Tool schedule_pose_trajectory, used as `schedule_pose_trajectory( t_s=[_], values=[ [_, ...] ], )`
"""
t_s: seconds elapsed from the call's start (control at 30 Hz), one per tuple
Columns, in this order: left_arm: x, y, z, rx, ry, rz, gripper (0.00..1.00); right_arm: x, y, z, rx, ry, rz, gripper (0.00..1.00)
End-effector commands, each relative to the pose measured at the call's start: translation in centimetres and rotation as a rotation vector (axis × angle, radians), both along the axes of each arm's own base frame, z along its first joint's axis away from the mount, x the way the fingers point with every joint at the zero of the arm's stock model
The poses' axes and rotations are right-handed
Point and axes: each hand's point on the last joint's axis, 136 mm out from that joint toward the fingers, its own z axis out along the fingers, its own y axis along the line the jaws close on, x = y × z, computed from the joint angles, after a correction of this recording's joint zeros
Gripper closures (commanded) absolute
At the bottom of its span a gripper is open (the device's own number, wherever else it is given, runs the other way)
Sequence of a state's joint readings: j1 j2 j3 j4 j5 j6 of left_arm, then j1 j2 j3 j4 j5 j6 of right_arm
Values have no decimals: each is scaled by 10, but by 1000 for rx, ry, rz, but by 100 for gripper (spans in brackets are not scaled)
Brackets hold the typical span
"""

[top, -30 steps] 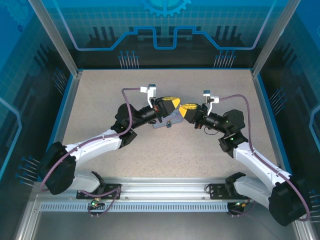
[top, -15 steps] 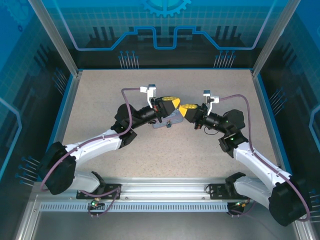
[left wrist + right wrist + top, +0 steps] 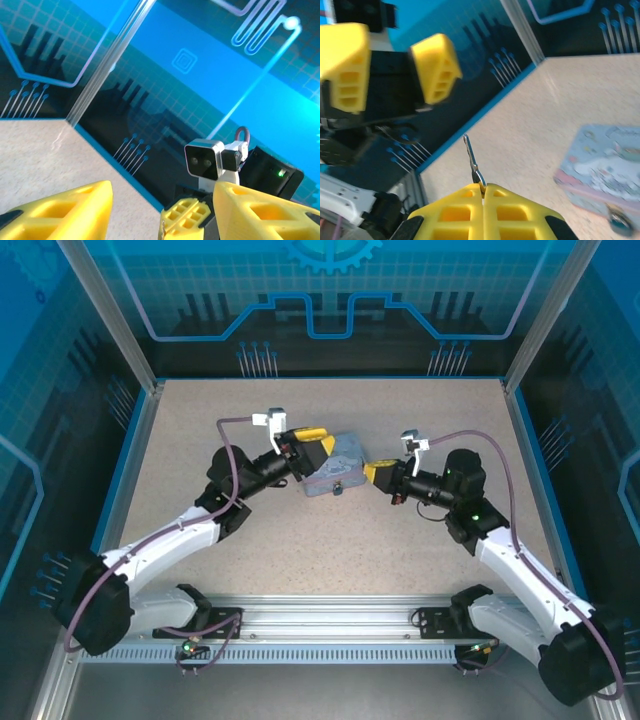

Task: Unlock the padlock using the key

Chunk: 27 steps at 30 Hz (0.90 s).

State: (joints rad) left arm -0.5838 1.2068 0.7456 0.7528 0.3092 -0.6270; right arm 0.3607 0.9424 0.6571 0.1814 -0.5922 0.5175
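My right gripper [image 3: 483,189] is shut on the key [image 3: 473,161], whose thin metal blade sticks up from between the yellow fingers. In the top view the right gripper [image 3: 373,473] hangs just right of the pale blue tin [image 3: 336,469]. The small padlock [image 3: 619,220] hangs at the tin's [image 3: 605,167] front edge and shows as a dark speck [image 3: 340,488] from above. My left gripper [image 3: 312,441] sits at the tin's left end, open, with nothing between its fingers [image 3: 70,212]. It faces the right gripper [image 3: 186,220].
The tin lies in the middle of the speckled table [image 3: 330,560]. Blue walls and metal posts [image 3: 115,315] close in the back and sides. The base rail [image 3: 330,625] runs along the near edge. Bare tabletop lies in front of the tin.
The left gripper has opened and drawn back to the left. The right gripper has moved down a little with the key, and most of the tin's top now shows.
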Motion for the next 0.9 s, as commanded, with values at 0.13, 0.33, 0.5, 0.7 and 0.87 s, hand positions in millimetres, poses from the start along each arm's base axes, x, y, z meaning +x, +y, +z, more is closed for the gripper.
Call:
schedule_pose_trajectory(
  t_s=[0.13, 0.33, 0.5, 0.7, 0.87],
  values=[
    [4, 4, -106, 166, 264, 36, 38, 21, -24, -89, -255, 281, -83, 100],
    [5, 2, -176, 200, 453, 67, 29, 44, -15, -120, -259, 412, -71, 100],
    [14, -5, -215, 153, 576, 76, 24, 67, -1, -133, -230, 486, -44, 100],
    [30, -13, -247, 70, 696, 103, 22, 94, 15, -141, -243, 551, -24, 100],
    [37, -11, -263, 68, 735, 146, 22, 116, 23, -153, -263, 586, -46, 100]
  ],
)
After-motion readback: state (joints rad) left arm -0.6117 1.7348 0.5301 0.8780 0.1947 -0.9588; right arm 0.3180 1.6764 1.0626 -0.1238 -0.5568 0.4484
